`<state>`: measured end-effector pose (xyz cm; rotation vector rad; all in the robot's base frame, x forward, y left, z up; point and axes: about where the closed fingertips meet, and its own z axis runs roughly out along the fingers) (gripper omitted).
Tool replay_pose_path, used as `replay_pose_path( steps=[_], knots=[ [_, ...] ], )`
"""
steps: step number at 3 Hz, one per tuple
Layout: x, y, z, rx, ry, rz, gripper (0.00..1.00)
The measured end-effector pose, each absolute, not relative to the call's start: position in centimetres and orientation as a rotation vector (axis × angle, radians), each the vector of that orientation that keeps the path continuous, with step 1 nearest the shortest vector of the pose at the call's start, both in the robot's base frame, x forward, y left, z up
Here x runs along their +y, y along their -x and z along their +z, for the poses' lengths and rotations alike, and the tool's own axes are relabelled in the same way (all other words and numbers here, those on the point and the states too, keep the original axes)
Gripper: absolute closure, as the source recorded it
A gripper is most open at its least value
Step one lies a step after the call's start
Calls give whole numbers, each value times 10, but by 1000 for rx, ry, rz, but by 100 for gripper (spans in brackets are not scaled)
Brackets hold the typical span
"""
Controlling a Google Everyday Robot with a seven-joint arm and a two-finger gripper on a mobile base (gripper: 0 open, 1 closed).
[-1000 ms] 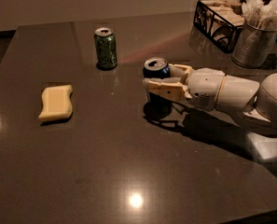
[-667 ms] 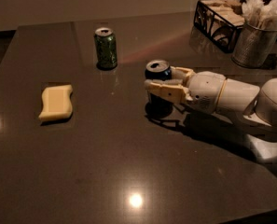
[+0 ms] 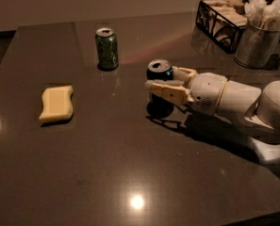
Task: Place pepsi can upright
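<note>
The pepsi can (image 3: 159, 74) is dark blue with a silver top. It stands upright near the middle of the dark table (image 3: 130, 164), and its base is at or just above the surface. My gripper (image 3: 167, 81) reaches in from the right with its cream fingers (image 3: 165, 89) open around the can's body, one in front of it and one behind. The white arm (image 3: 234, 100) extends to the right edge of the view.
A green can (image 3: 106, 48) stands upright at the back left of the pepsi can. A yellow sponge (image 3: 57, 102) lies at the left. A black wire basket (image 3: 222, 18) and a metal cup of napkins (image 3: 259, 36) stand at the back right.
The gripper and the can have stayed in nearly the same place. The can's top sits at about the same height in the view.
</note>
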<state>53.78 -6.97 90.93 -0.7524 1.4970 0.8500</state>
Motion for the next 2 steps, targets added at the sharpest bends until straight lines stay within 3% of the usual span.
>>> replay_pose_path(
  steps=[1, 2],
  knots=[
    [-68, -537, 910, 1495, 756, 852, 0],
    [-67, -537, 910, 1495, 756, 852, 0]
  ],
)
